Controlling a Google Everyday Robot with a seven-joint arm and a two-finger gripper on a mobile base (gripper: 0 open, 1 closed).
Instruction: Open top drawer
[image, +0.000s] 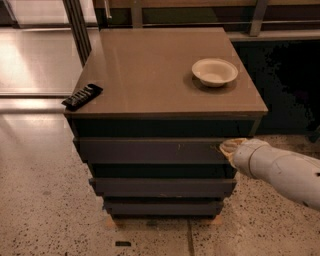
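The top drawer is the widest dark grey-olive front, just under the brown cabinet top, with small pale scratches near its right end. It sits slightly proud of the dark recess above it. My white arm comes in from the right, and my gripper is at the drawer front's right end, touching or nearly touching it. Two narrower dark drawer fronts step back below.
A white bowl stands on the cabinet top at the right. A black remote-like object lies at the top's left front corner. Speckled floor surrounds the cabinet; dark railing posts stand behind it.
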